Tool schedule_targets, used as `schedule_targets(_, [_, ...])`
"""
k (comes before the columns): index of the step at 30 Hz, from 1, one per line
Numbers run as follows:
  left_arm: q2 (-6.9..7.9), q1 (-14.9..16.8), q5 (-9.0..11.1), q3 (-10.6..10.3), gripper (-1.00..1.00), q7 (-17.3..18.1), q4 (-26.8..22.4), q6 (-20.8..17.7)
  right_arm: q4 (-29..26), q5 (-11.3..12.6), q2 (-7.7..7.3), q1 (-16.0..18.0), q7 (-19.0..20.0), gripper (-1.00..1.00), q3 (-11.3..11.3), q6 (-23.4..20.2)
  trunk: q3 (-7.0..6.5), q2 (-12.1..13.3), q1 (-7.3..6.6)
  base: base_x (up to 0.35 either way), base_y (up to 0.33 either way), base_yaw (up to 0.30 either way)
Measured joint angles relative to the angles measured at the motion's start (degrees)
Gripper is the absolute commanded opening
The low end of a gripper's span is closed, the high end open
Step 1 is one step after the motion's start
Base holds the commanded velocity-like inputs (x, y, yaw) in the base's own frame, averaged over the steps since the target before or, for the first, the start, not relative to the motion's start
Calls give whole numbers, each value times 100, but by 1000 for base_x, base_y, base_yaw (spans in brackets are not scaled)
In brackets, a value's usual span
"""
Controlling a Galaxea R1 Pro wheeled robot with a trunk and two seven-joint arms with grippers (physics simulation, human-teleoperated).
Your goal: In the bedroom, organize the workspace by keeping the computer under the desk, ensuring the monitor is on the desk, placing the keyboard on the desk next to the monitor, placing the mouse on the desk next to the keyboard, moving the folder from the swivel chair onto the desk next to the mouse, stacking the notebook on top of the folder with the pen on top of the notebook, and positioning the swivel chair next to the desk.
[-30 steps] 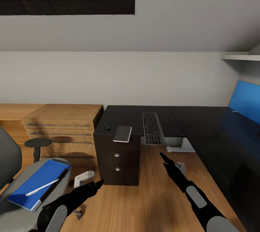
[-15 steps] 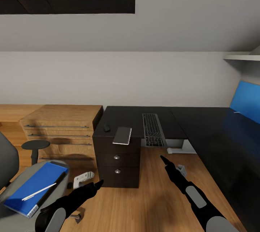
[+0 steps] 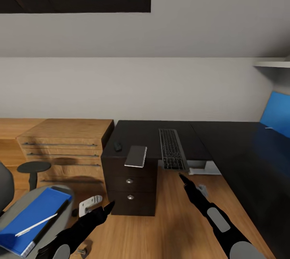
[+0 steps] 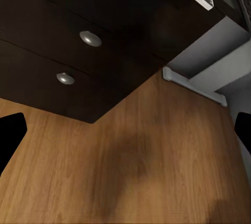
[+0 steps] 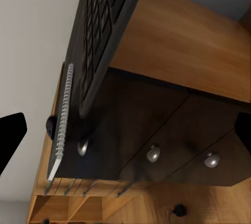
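With both our left gripper (image 3: 109, 204) and right gripper (image 3: 182, 177) empty, jaws apart, we judge the stiff, hefty folder (image 3: 30, 218) on the chair (image 3: 12, 210) best gripped at an overhanging edge.

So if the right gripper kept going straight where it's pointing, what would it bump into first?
Probably the desk. The right gripper points at its front edge, where the keyboard overhangs, so it might touch the keyboard's near end first. The right wrist view shows both ahead; depth is unclear.
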State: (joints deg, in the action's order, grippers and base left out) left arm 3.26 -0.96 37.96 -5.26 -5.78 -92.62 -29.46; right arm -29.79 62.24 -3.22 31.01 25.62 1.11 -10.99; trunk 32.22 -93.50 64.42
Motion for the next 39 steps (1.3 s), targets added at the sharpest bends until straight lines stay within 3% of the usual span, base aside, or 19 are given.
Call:
schedule_targets(10, [3, -2, 176, 9, 100, 7, -1, -13, 0, 0, 6, 4, -7, 100, -1, 0, 0, 0, 1, 203, 31, 0])
schedule_targets(26, [4, -2, 195, 9, 100, 13, 4, -13, 0, 0, 4, 4, 0, 100, 4, 0, 0, 0, 2, 85, 15, 0])
schedule_targets(32, [4, -2, 195, 9, 100, 13, 6, -14, 0, 5, -4, 2, -3, 100, 172, 5, 0, 0, 2, 65, 0, 0])
schedule_targets(39, [4, -2, 195, 9, 100, 13, 9, -22, 0, 2, -5, 4, -3, 100, 209, 5, 0, 0, 3, 25, 0, 0])
